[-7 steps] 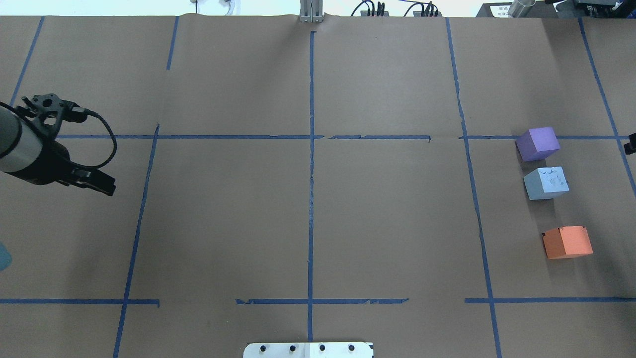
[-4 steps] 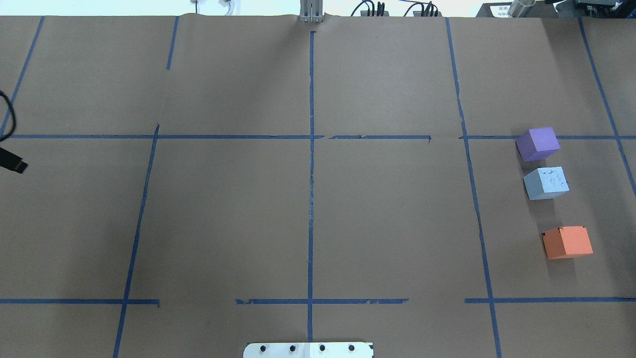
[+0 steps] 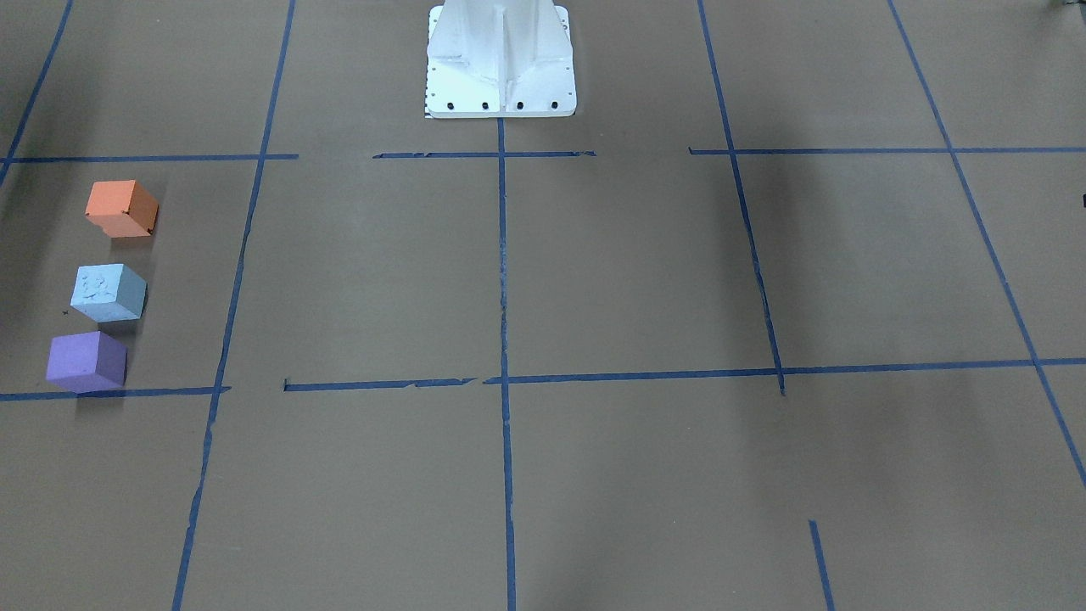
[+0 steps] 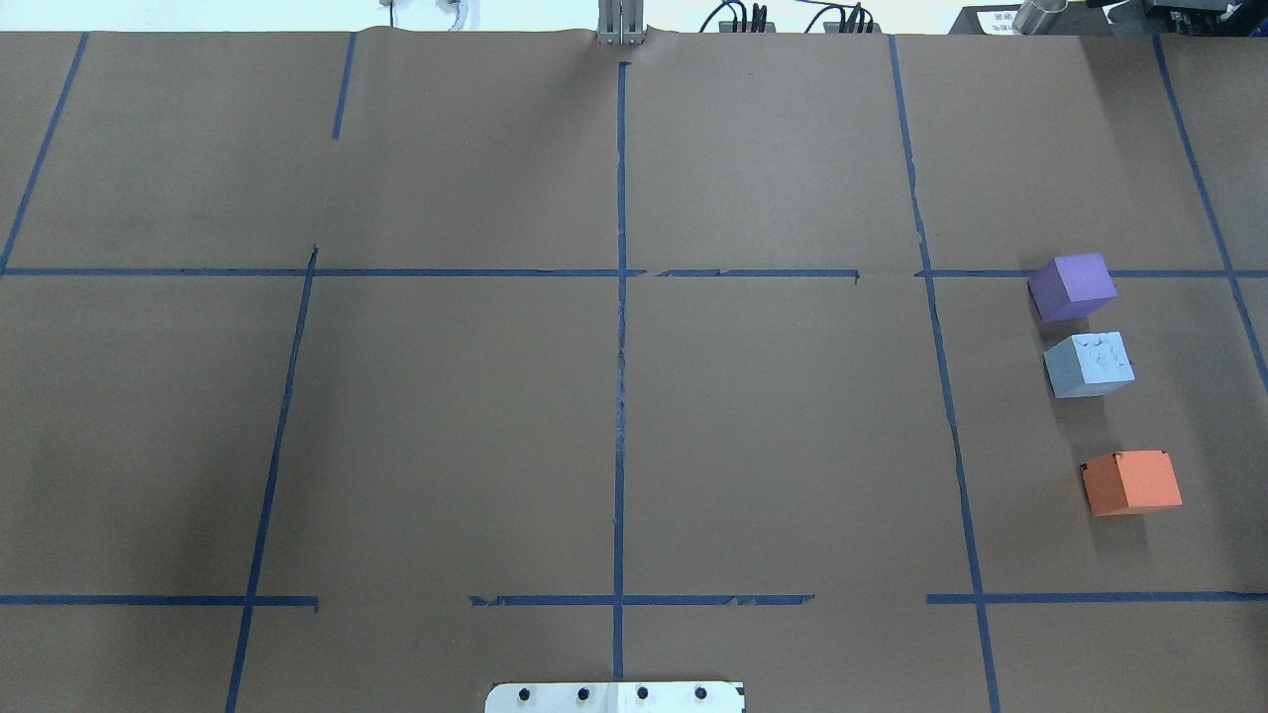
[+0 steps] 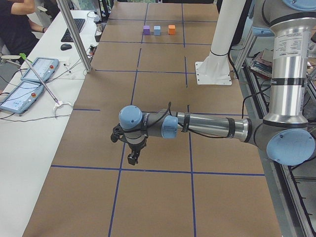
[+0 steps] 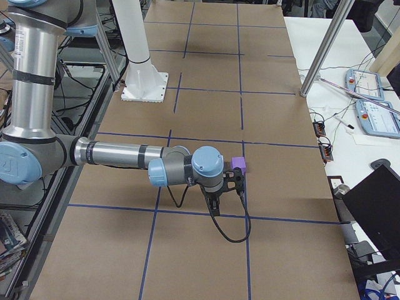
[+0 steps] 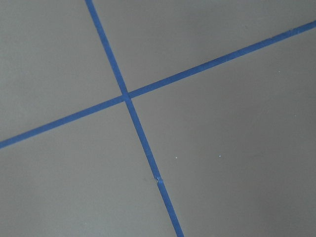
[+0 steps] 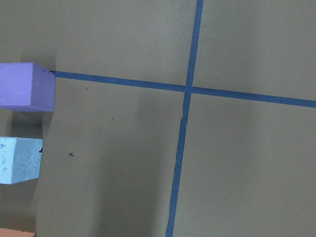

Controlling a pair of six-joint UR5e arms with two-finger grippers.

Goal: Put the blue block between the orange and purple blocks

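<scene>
I see the blue block [image 4: 1090, 364] sitting on the brown paper [image 4: 773, 446] at the robot's right, between the purple block [image 4: 1073, 286] and the orange block [image 4: 1132, 482]. It is nearer the purple and touches neither. The left gripper [image 5: 132, 159] and right gripper [image 6: 214, 209] point down over opposite ends; I cannot tell how wide either is.

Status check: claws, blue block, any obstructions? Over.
Left claw and right claw both away from blocks, open or shut unclear. Blue block sits between purple block and orange block, closer to purple. No obstruction seen.
</scene>
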